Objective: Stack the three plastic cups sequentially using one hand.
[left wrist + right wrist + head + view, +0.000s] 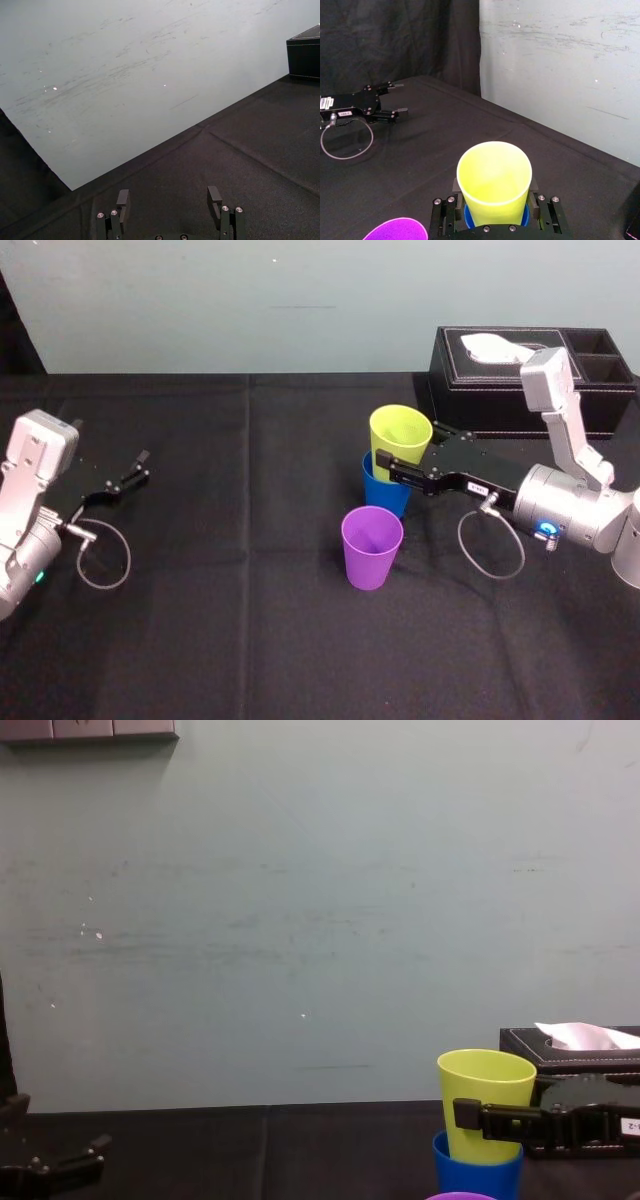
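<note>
left gripper: mine, parked low over the cloth well to the left of the tissue box, fingers spread wide with nothing between them.
table cloth: black and creased, running from the box toward me.
tissue box: black leather, a white tissue poking from its top, backed against the pale wall. My right arm crosses its right end.
purple cup: upright and alone, mouth open, left of the box and the nearest of the three cups to me.
blue cup: upright just off the box's front left corner, beyond the purple cup. My finger hides part of its side.
yellow-green cup: smooth, tapered and upright, its base inside the blue cup's mouth, most of its wall standing clear.
right gripper: reaching in across the box's front, closed on the yellow-green cup's lower wall.
</note>
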